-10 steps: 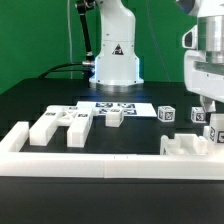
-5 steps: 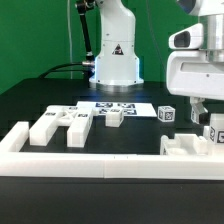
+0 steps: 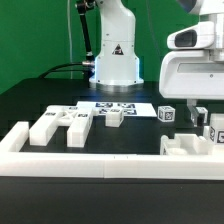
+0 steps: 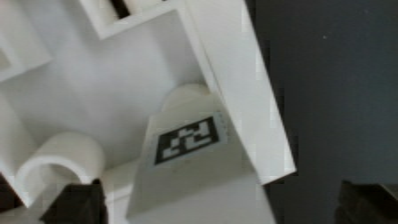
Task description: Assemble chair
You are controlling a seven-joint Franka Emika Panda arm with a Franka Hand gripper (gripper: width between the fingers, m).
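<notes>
My gripper (image 4: 217, 203), jaws spread, straddles a tagged white chair piece (image 4: 183, 140) at the exterior view's right, beside the border rail (image 3: 90, 160). Closing off-centre could twist or tip it.

I'm holding my arm at the exterior view's right, wrist pointing straight down. My pincer (image 3: 198, 113) is hanging low, fingers (image 4: 71, 203) sitting wide apart.

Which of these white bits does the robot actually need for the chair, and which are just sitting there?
For the chair: grouped blocks, small block, tagged cube, notched piece.
Just there: marker board, border rail, table.
</notes>
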